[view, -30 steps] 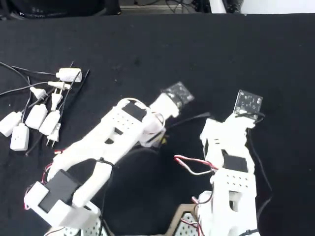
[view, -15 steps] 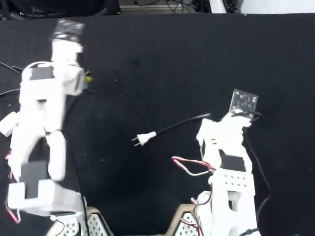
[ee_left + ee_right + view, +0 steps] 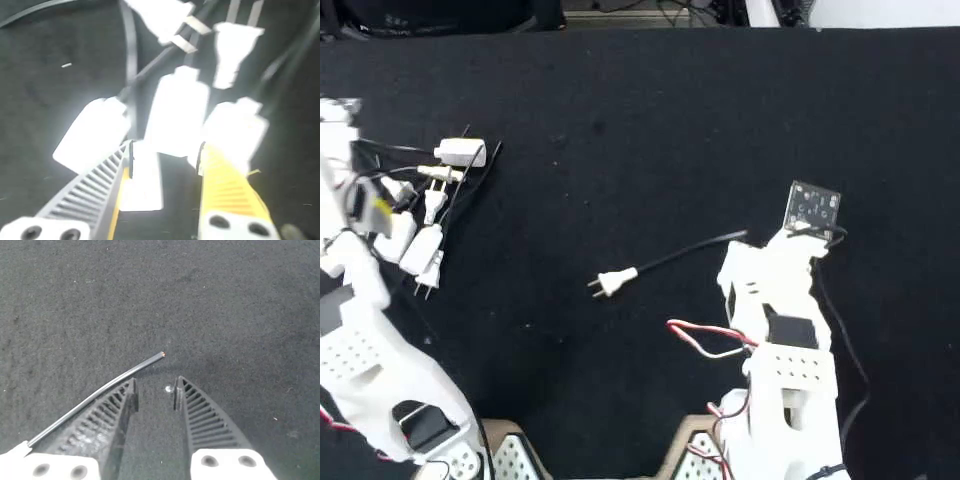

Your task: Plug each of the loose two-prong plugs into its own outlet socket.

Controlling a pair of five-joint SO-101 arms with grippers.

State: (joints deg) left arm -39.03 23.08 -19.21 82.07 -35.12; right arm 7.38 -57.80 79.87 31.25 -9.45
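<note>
The loose plug (image 3: 613, 283) lies alone on the black table (image 3: 620, 120), its 2 prongs turned away from the right arm, and its black cord (image 3: 690, 250) runs from it to the right gripper (image 3: 155, 385). That gripper hangs just over the bare end of this cord, with its jaws only a little apart and nothing between them. Well apart from the loose plug, on the left arm's side, lies the cluster (image 3: 420, 215) of white plugs and sockets with crossing cords. The left gripper (image 3: 162, 152) is low over the cluster, jaws wide, and 1 white body (image 3: 145, 180) sits between them. I cannot tell if they touch it yet. It seems the step in hand is to take 1 piece out of this cluster. To do it well, I think the jaws should be centred on that single body and close on its flat sides, because the 2 neighbour bodies (image 3: 92, 132) (image 3: 235, 130) lie just beside the fingertips and can be caught too. The prongs should stay free, and the lift should be slow, so the tangled cords do not drag the other pieces.
</note>
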